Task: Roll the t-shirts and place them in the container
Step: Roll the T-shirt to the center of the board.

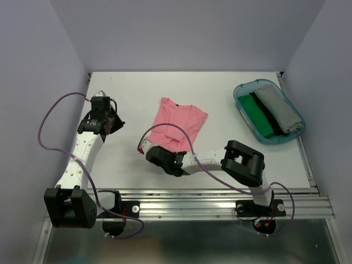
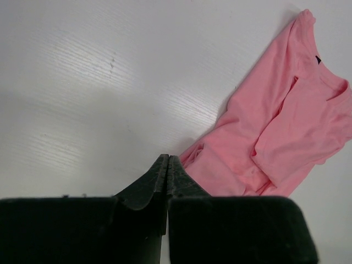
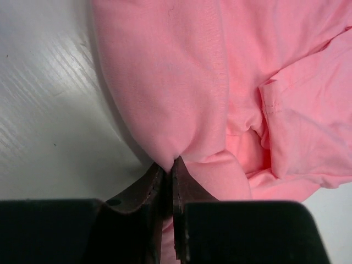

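A salmon-pink t-shirt (image 1: 179,124) lies crumpled and partly folded near the table's middle. It also shows in the left wrist view (image 2: 286,126) and fills the right wrist view (image 3: 220,77). My right gripper (image 1: 147,152) (image 3: 168,163) is at the shirt's near left corner, shut on a pinch of the pink cloth, which bunches up between its fingers. My left gripper (image 1: 115,123) (image 2: 168,159) hovers over bare table to the left of the shirt, jaws together with nothing between them. A small dark neck label (image 2: 318,59) sits at the shirt's far end.
A translucent teal tub (image 1: 242,92) stands at the back right and holds a folded green cloth (image 1: 256,114) and a grey cloth (image 1: 280,107). Purple cables loop off both arms. A metal rail (image 1: 220,201) runs along the near edge.
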